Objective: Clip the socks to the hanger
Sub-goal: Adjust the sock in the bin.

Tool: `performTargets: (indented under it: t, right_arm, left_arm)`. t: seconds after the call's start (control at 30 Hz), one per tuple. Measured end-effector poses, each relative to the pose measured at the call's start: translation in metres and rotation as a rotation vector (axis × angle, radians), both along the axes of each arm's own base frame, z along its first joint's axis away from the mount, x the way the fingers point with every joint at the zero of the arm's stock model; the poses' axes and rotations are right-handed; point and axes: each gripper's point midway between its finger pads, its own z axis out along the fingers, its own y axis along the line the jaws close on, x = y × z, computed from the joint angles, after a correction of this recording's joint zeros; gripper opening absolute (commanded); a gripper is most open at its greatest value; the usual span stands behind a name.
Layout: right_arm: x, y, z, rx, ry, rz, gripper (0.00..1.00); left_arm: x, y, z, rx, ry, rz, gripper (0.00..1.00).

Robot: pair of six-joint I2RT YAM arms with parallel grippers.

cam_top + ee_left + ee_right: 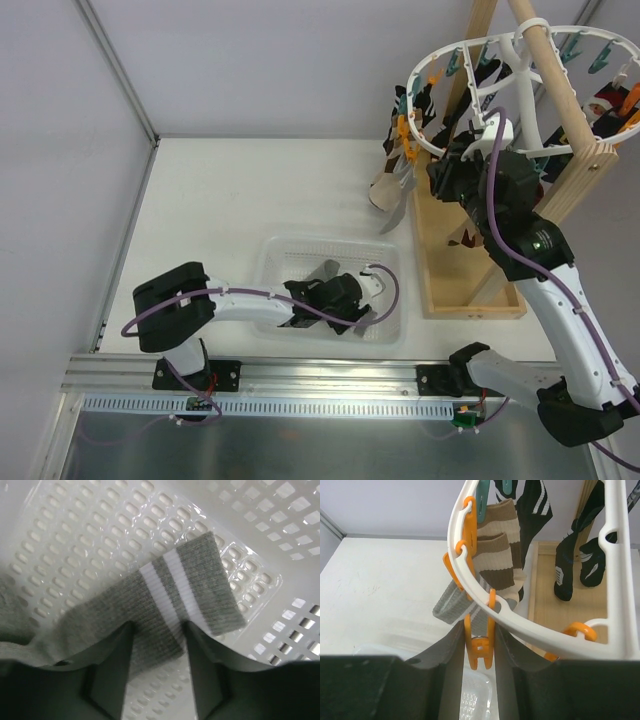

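Left wrist: sock (200,585) runs diagonally, cuff upper-right, straddled by unclenched left end effector (158,630).

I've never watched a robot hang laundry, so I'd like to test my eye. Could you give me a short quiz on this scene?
1. True or false: the grey sock lying in the white basket has two white stripes.
2. What are the right arm's fingers squeezing? A) a teal clip B) an orange clip on the hanger C) the wooden pole
3. Fill in: the left arm's fingers stand on either side of the ____.

Key: 1 true; 2 B; 3 grey sock.
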Motion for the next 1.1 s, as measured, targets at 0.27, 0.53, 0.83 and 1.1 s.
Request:
performTargets:
  t: [0.27, 0.53, 0.83, 1.1]
  right_arm:
    - [-0.007, -0.004, 0.003, 0.002, -0.018, 0.001, 0.01]
    - [-0.009, -0.005, 0.005, 0.005, -0.024, 0.001, 0.01]
    - [-0.009, -0.005, 0.004, 0.005, -0.022, 0.002, 0.01]
    - [-0.01, -0.006, 0.004, 0.005, -0.023, 0.001, 0.01]
  left_arm:
    - [0.023, -0.003, 0.001, -0.01, -0.058, 0.152, 0.0]
    - [0.053, 0.019, 0.027, -0.077, -0.075, 0.408, 0.0]
    - [0.08, 0.046, 0.027, -0.101, -0.024, 0.58, 0.36]
    - [0.071, 0.046, 0.017, -0.045, -0.019, 0.514, 0.67]
